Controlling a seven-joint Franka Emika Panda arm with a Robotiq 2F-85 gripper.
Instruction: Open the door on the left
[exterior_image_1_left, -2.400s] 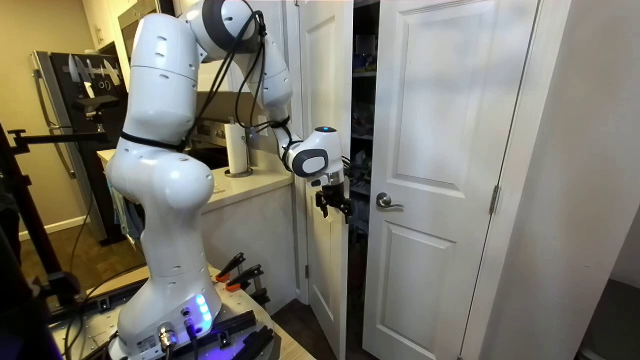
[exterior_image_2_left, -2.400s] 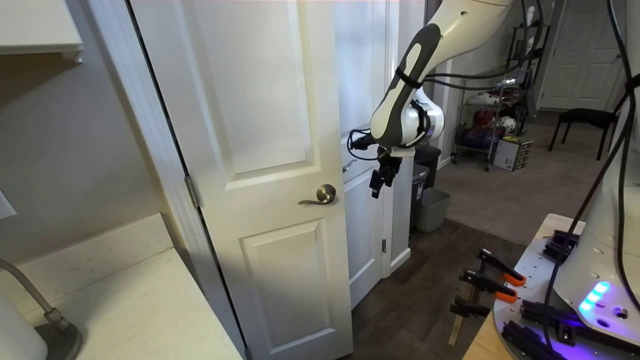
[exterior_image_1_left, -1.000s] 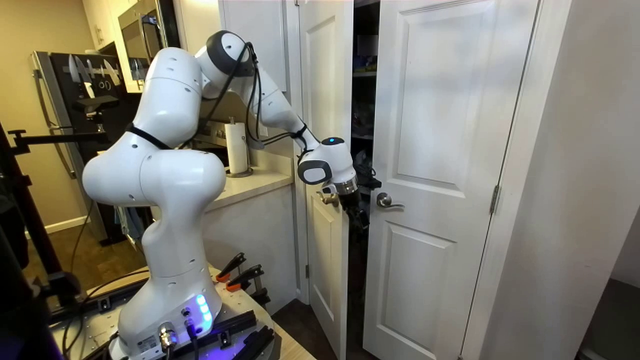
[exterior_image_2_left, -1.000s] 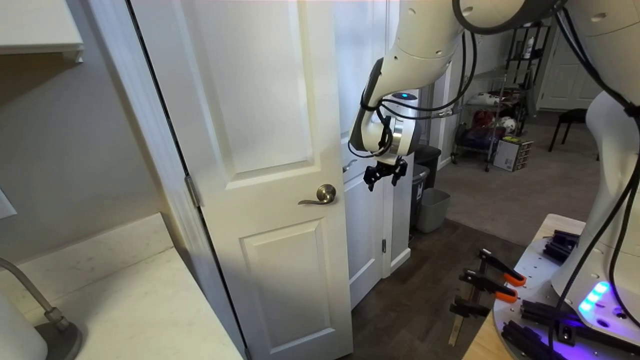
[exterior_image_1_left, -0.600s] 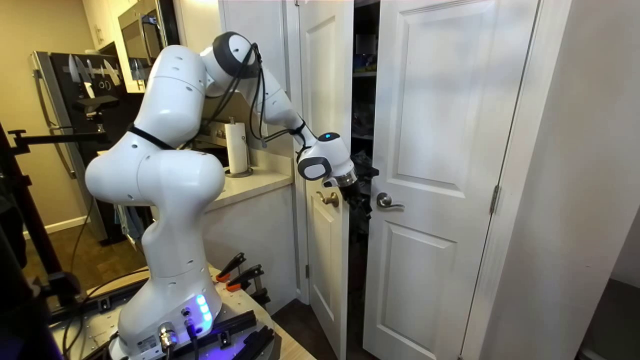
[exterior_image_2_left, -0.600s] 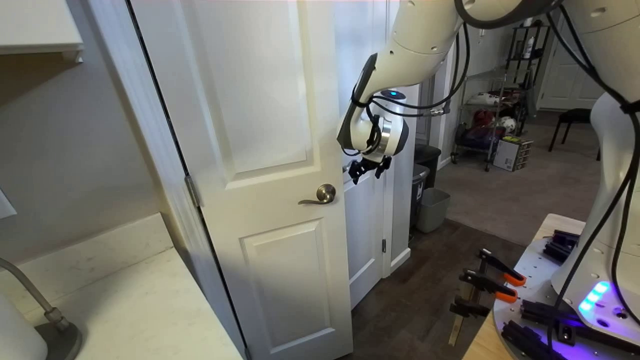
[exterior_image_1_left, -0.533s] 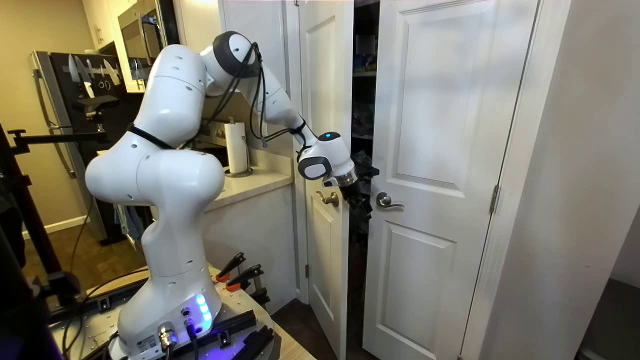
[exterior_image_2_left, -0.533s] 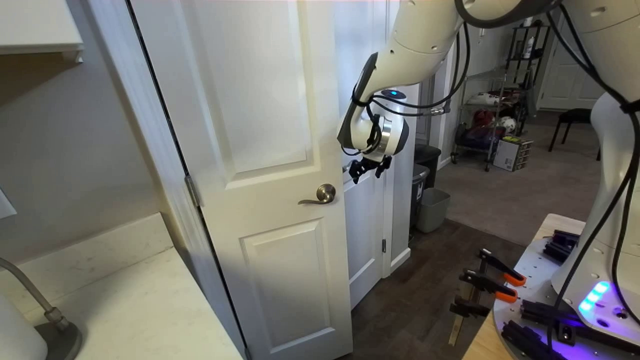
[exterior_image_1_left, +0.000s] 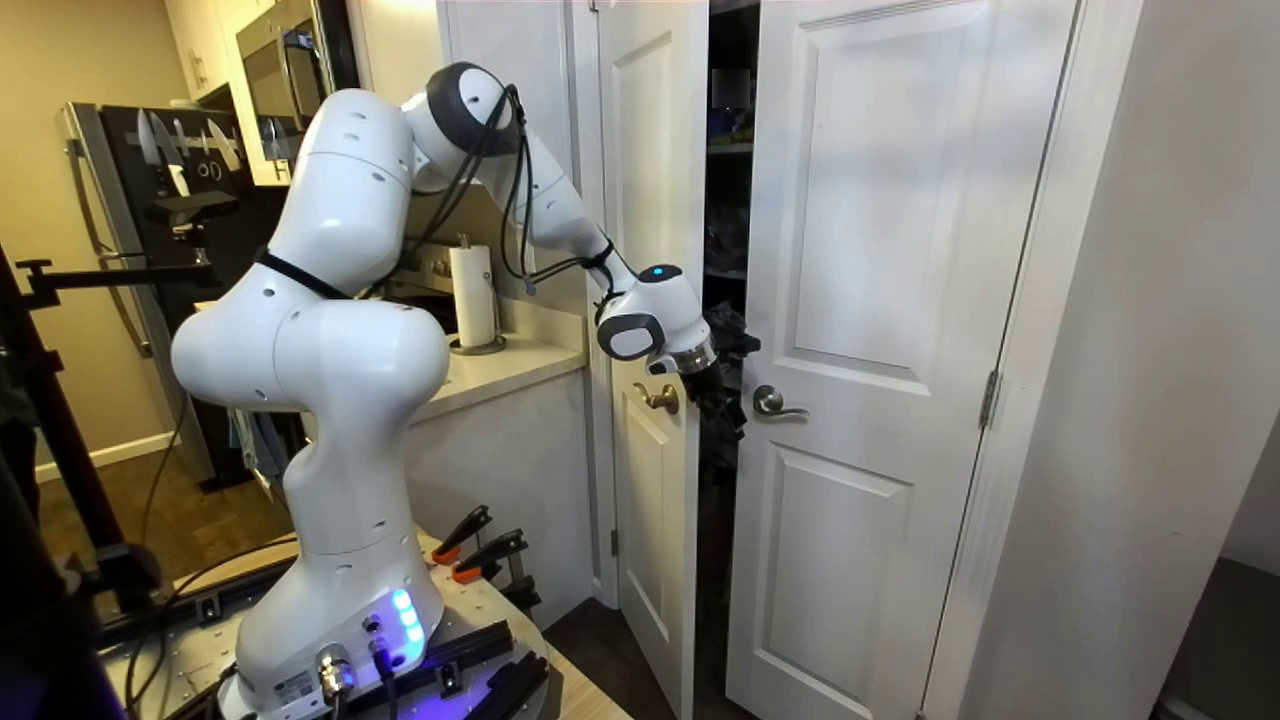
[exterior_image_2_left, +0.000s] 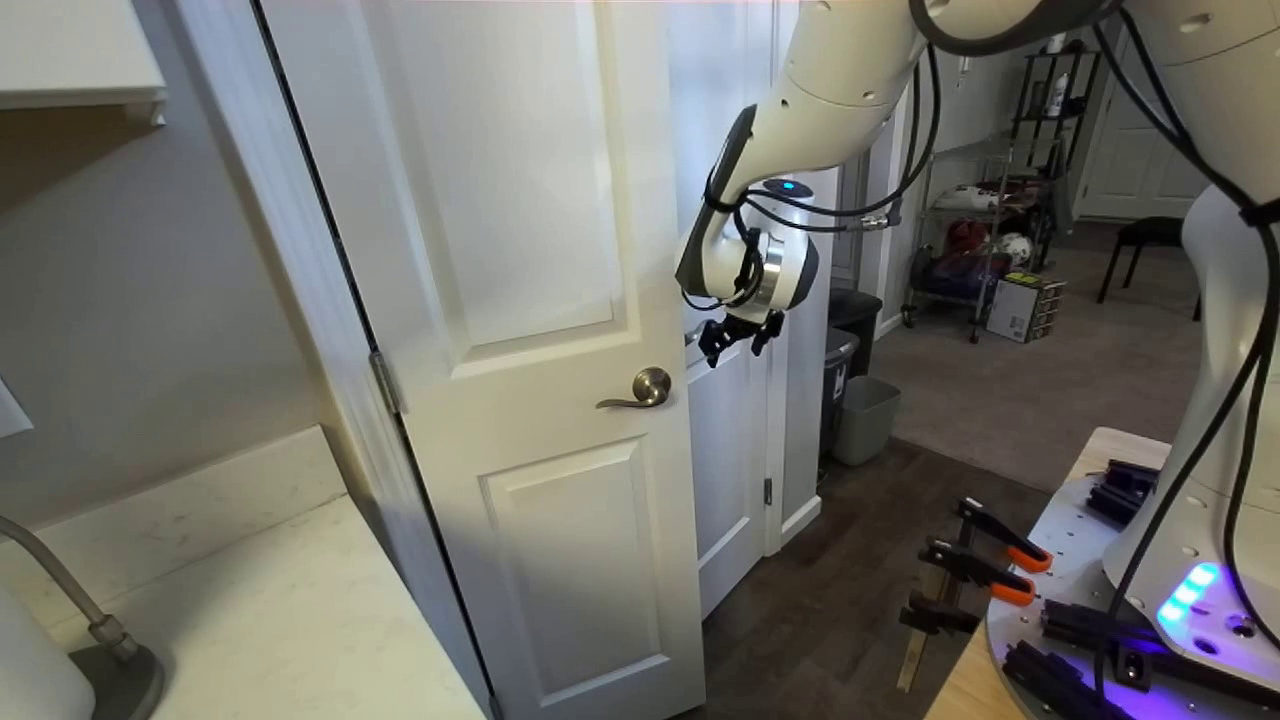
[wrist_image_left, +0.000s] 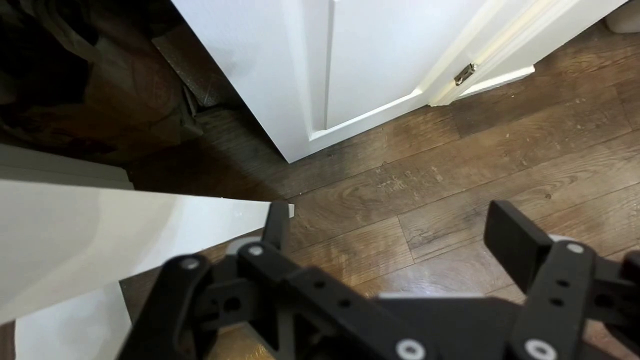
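The left door (exterior_image_2_left: 530, 410) stands ajar beside the counter (exterior_image_2_left: 240, 610), and I have the gripper (wrist_image_left: 389, 220) spread wide near the door's free edge, probably to hook behind it and pull.

Door (exterior_image_1_left: 655, 205) left of neighbouring door (exterior_image_1_left: 875, 320)

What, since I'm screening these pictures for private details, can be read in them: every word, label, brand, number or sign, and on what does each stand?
No text can be read in any view.
Robot's base: small label, too small to read.
Dark bin: white mark, too small to make out.
Box in the background: markings, too small to read.
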